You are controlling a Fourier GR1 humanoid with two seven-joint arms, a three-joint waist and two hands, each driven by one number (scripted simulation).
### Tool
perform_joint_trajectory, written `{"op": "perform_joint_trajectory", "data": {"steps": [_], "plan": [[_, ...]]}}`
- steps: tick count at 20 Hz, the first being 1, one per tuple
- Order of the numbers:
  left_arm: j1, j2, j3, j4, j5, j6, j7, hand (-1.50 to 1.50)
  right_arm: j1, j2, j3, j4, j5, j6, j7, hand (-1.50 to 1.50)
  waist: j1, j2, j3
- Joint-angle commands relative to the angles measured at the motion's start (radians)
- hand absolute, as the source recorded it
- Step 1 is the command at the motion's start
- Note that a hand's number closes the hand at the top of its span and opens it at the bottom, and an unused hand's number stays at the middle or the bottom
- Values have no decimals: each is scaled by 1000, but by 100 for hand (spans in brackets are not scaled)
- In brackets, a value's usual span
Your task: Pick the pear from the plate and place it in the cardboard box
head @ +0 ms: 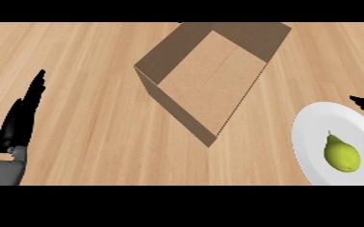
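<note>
A yellow-green pear [341, 154] lies on a white plate [310, 130] at the right edge of the head view. An open cardboard box [213, 84] stands in the middle of the wooden counter, turned at an angle, nothing inside it. My left hand [21, 118] rests at the left edge, fingers straight and pointing up, far from the box. Only a black fingertip of my right hand [357, 101] shows at the right edge, just above the plate's rim.
The wooden counter [85, 57] spreads around the box, with bare wood between the box and the plate and between the box and my left hand.
</note>
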Motion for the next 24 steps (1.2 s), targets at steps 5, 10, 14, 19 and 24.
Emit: {"op": "perform_joint_trajectory", "data": {"steps": [5,10,14,19,24], "plan": [[-2,-26,-12,1,-14,-1,-1,0,-141,1,249,41,224,106,-86,-150,16,-2,-1],[-9,-14,-1,0,-24,-13,2,0,-253,25,318,111,246,188,-81,-150,1,-6,-3],[-11,-3,36,46,-9,-35,-32,0,-329,107,388,224,336,112,-109,-150,-3,-4,-2],[-12,-10,57,21,-17,-26,-12,0,-345,138,412,253,356,91,-130,-150,-22,-9,-3],[-23,-20,60,75,-30,-38,-33,0,-396,139,446,322,383,101,-183,-150,-23,-8,-4]]}}
